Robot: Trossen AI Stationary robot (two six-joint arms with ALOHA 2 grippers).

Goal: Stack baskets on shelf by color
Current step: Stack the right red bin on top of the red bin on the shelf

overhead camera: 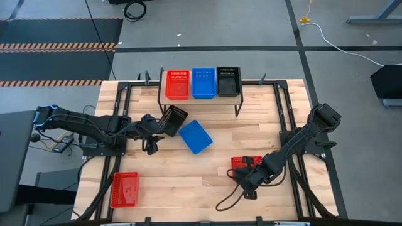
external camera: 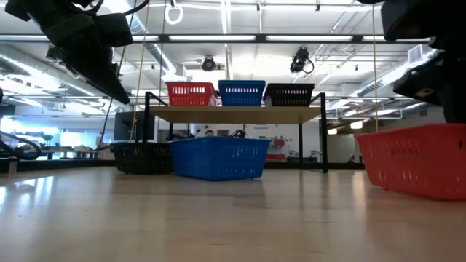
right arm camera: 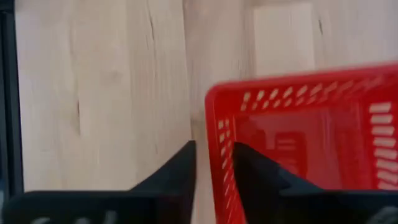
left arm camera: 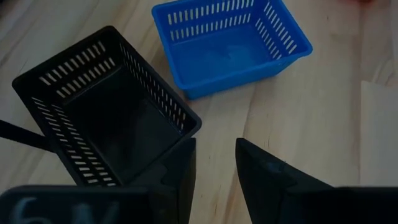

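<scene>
The shelf (overhead camera: 202, 100) at the table's far middle carries a red (overhead camera: 177, 84), a blue (overhead camera: 203, 83) and a black basket (overhead camera: 228, 81) side by side. Another black basket (left arm camera: 106, 112) and a blue basket (left arm camera: 230, 43) stand on the table in front of it. My left gripper (left arm camera: 214, 152) hovers open above the black basket's near corner, with only bare wood between its fingers. My right gripper (right arm camera: 214, 149) is part open at a red basket (overhead camera: 244, 161) at the near right. A third red basket (overhead camera: 124, 189) sits near the front left. My right gripper straddles the red basket's end wall (right arm camera: 217, 134) close to a corner, one finger (right arm camera: 261, 180) inside the basket and one outside. The fingers come steeply from above, pointing down. In the low view the basket (external camera: 419, 161) still sits low at the tabletop.
Black frame rails (overhead camera: 286, 119) run along the table's left and right sides. A black cable (overhead camera: 229, 199) loops on the wood near the right gripper. Bare wood lies between the blue basket and the red basket at the near right.
</scene>
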